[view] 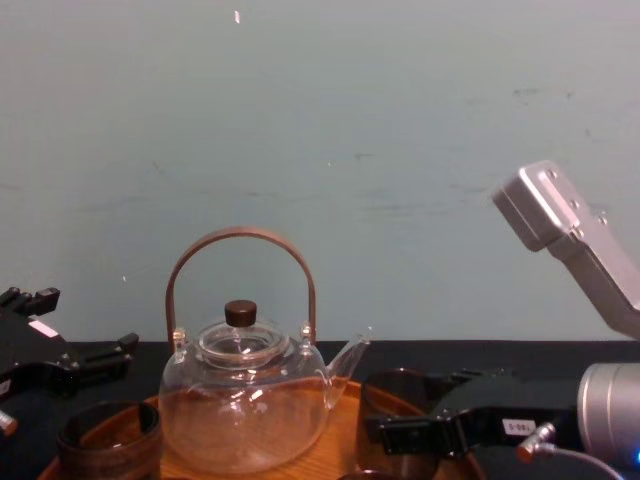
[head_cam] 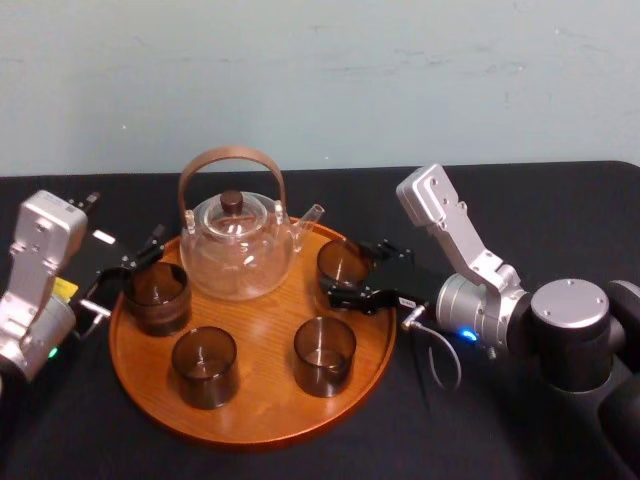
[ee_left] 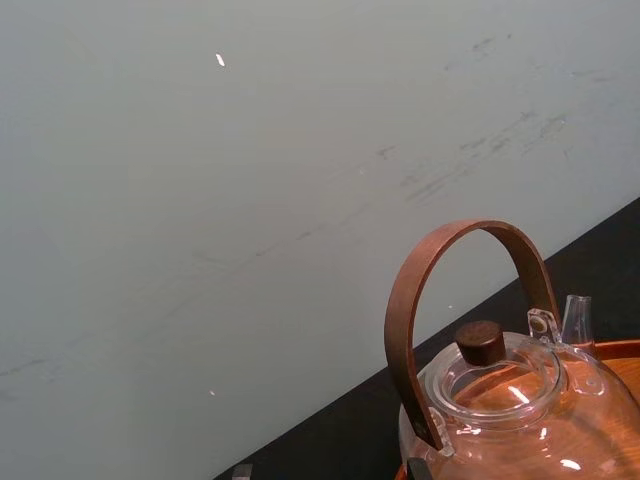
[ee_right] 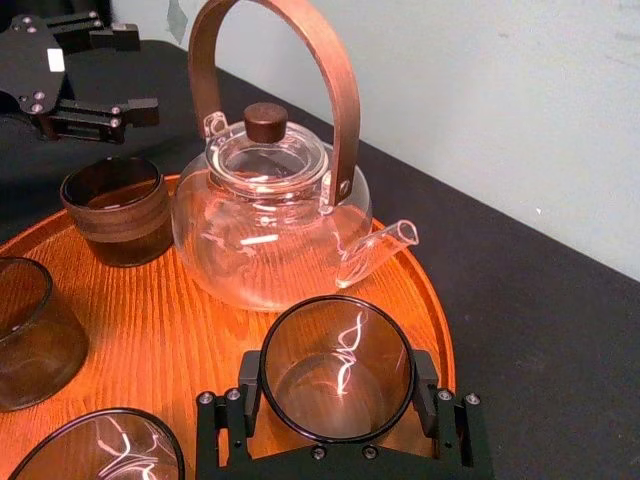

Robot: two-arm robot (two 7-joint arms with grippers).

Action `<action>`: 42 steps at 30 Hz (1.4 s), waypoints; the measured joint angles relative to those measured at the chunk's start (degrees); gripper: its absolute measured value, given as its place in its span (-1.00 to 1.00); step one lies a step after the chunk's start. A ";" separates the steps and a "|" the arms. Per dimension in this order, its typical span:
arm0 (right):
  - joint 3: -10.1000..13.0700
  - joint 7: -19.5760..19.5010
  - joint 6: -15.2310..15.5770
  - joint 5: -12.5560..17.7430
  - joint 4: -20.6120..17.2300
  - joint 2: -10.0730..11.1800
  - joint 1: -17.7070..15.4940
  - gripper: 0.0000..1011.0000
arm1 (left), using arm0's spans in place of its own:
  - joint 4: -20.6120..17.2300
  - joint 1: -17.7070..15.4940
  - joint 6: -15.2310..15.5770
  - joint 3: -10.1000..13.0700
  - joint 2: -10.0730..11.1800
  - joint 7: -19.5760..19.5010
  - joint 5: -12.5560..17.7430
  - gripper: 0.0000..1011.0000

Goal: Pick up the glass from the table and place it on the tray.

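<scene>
The round orange-brown wooden tray [head_cam: 262, 405] holds a clear glass teapot [head_cam: 238, 243] and several smoky brown glasses. My right gripper [head_cam: 362, 272] reaches over the tray's right rim and is shut on the back-right glass [head_cam: 343, 264]. In the right wrist view its pads [ee_right: 428, 385] touch both sides of that glass [ee_right: 337, 368], above the tray [ee_right: 180, 330]. My left gripper [head_cam: 125, 275] stands open at the tray's left edge, just behind the left glass [head_cam: 157, 297] and holding nothing. The chest view shows the right gripper [view: 425, 428] low beside the teapot [view: 243, 400].
Two more glasses [head_cam: 204, 366] [head_cam: 324, 354] stand on the front half of the tray. The teapot's tall brown handle [ee_left: 470, 300] rises close to the left wrist. A black cloth [head_cam: 480, 430] covers the table, and a pale wall stands behind.
</scene>
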 joint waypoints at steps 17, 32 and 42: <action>-0.24 -0.12 0.36 -0.71 0.18 0.03 -0.03 0.79 | 0.00 0.00 0.00 0.00 0.00 0.00 0.00 0.98; -0.17 -0.05 0.39 -0.57 0.13 0.03 -0.02 0.98 | 0.00 0.00 0.00 0.00 0.00 0.00 0.00 0.98; 0.24 0.64 0.33 0.06 -0.14 0.40 -0.17 0.98 | 0.00 0.00 0.00 0.00 0.00 0.00 0.00 0.98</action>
